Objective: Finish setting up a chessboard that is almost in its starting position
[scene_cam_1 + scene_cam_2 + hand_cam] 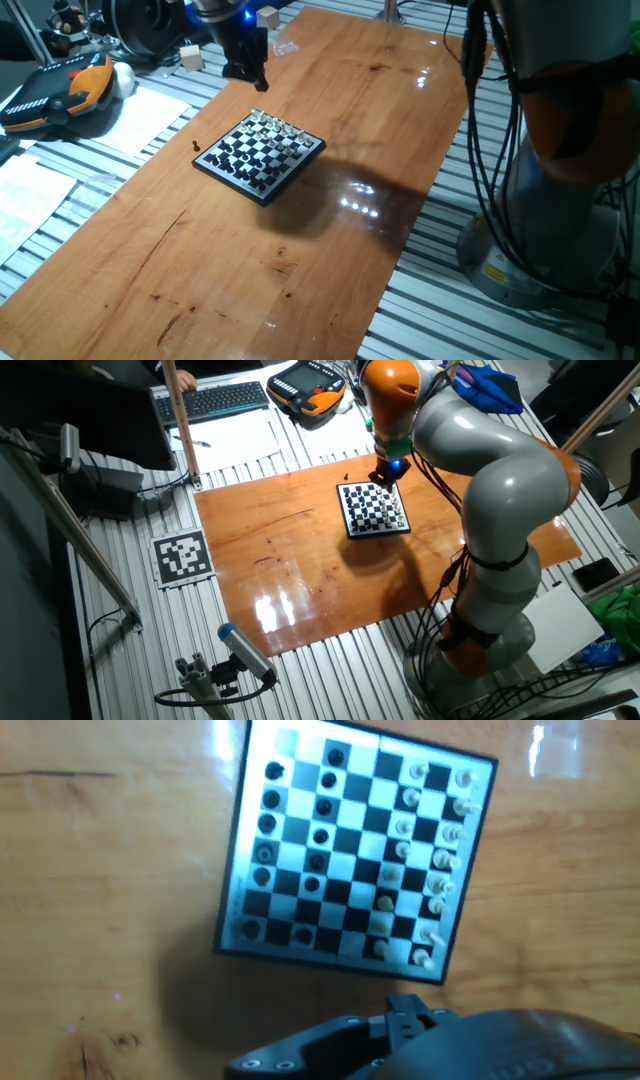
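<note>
On the wooden table (330,120), the gripper (247,72) hovers above the chessboard (259,152); its fingers are closed. A stray dark piece (196,146) beside the board likely needs fetching next.

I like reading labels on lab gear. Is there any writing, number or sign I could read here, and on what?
No readable words or numbers.
Square black-and-white marker beside the table: a coded pattern, no text.
Yellow sticker on the robot base: too blurred.
Papers: too small.
</note>
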Motion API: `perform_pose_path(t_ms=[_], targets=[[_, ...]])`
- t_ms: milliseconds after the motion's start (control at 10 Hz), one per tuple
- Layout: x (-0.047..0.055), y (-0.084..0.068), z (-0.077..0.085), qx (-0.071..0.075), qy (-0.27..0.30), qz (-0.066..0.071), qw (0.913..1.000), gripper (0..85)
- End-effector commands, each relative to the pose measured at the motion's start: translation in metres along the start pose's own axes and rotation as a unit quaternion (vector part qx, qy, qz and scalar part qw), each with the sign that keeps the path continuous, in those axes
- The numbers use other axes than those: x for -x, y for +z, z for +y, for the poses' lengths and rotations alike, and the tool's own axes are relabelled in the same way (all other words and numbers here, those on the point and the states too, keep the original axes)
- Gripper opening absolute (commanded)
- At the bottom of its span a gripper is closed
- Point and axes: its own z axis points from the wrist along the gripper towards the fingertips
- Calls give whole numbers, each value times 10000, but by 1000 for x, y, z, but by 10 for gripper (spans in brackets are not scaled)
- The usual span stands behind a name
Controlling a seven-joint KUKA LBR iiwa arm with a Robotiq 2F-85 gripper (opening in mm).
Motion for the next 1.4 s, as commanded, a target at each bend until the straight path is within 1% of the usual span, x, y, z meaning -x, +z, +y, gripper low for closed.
perform_pose_path(t_ms=[0,100,200,300,400,500,700,800,900,1000,1100,1200,1300], targets=[[0,0,0,110,-52,-110,9999,0],[0,0,0,217,-173,-96,9996,0],[0,0,0,280,-342,-60,9990,0],[0,0,0,529,-358,-275,9976,0],[0,0,0,513,-202,-434,9975,0],[0,0,0,524,-47,-480,9975,0],[0,0,0,634,173,-464,9968,0],[5,-3,3,623,274,-465,9966,0],[19,-8,9,605,343,-414,9967,0],[36,-12,11,630,376,-367,9966,0],[57,-11,10,660,381,-382,9964,0],[71,-7,8,644,360,-383,9965,0],[86,-5,8,590,341,-361,9970,0]])
